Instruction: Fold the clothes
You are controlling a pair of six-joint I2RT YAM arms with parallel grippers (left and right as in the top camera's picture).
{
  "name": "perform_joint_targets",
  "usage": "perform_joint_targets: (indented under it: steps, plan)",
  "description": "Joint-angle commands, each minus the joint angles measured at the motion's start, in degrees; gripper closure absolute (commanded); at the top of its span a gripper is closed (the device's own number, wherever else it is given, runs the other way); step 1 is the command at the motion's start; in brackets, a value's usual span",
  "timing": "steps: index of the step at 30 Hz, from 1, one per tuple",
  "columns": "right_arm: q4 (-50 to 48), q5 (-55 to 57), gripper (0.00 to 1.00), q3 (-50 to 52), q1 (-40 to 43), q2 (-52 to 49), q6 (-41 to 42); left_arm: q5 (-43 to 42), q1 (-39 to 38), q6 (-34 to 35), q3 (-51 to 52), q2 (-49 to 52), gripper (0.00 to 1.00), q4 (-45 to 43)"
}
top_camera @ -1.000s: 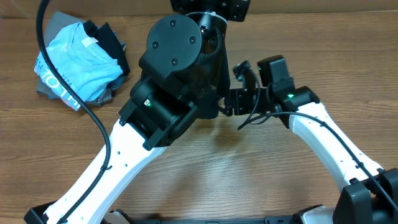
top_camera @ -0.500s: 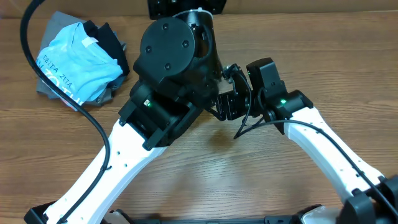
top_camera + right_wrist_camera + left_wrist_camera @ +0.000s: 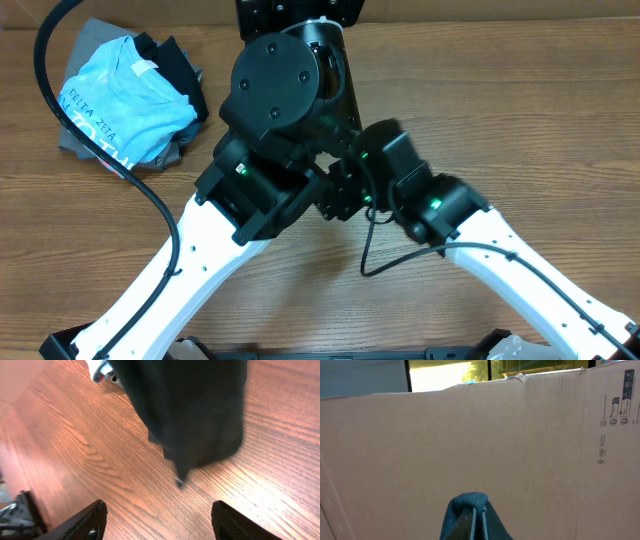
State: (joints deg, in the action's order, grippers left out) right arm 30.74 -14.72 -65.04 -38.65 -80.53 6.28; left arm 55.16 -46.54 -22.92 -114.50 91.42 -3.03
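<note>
Above table (image 3: 75, 450) centre, pinches the clothes (image 3: 466, 502) tight in the left gripper (image 3: 472, 522) — dangles them dark over the wood. Holds the right gripper (image 3: 160, 520) wide and empty, hem at 12 o'clock from its fingers.

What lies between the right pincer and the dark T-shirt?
Only bare wooden tabletop, shown in the right wrist view, separates the right pincer from the dark T-shirt.

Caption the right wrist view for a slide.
Open right gripper facing a dark garment hanging over the wooden table.
</note>
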Motion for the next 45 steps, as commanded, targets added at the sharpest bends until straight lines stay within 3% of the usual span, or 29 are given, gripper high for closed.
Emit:
perform_joint_targets:
  steps: [1, 8, 10, 14, 16, 21, 26, 33, 37, 39, 42, 45]
  plan:
    - [-1.79, 10.49, 0.29, -0.66, -2.38, -0.5, -0.07, 0.76, -1.29, -0.94, -1.66, -0.57, 0.96, -0.72]
    - [-5.66, 20.98, 0.3, -0.66, -2.4, -4.83, 4.35, 1.79, -3.87, -4.2, -1.66, -0.57, 0.96, -3.39]
    - [-6.51, 21.75, 0.34, -0.66, -2.36, -6.32, 4.17, 2.49, -4.22, -5.51, -1.66, -0.57, 0.96, -4.04]
    - [-5.4, 27.89, 0.66, -0.66, -2.36, -7.91, 4.22, 4.55, -4.26, -8.44, -1.66, -0.57, 0.96, -4.79]
    - [-4.46, 28.98, 0.77, -0.68, -2.36, -7.48, 4.22, 5.31, -4.07, -9.09, -1.66, -0.57, 0.96, -4.79]
    - [-1.22, 30.29, 0.89, -0.68, -0.59, -3.63, 5.49, 6.1, -2.56, -9.51, -1.66, -0.66, 0.96, -4.96]
    - [0.81, 30.12, 0.96, -0.68, 2.54, 2.34, 5.79, 6.14, -1.36, -9.25, -1.66, -0.68, 0.96, -4.92]
    - [3.45, 27.28, 0.96, -0.83, 12.0, 14.08, 8.81, 8.09, -1.38, -8.74, -1.66, -0.68, 0.96, -2.45]
    - [6.14, 18.75, 0.96, -3.02, 19.12, 20.06, 7.26, 8.5, -1.38, -2.6, -1.66, -0.68, 0.95, 6.54]
    - [8.26, 18.43, 0.96, -4.59, 22.91, 22.16, 7.28, 7.52, -1.38, 5.07, -1.66, -0.68, 0.93, 13.88]
    - [10.95, 17.59, 0.96, -7.02, 27.91, 23.78, 7.23, -3.3, -1.36, 17.35, -1.66, -0.85, 0.93, 28.55]
    - [13.07, 15.58, 0.96, -8.76, 32.09, 24.24, 7.26, -20.61, 0.26, 27.06, -1.66, -0.9, 0.95, 40.37]
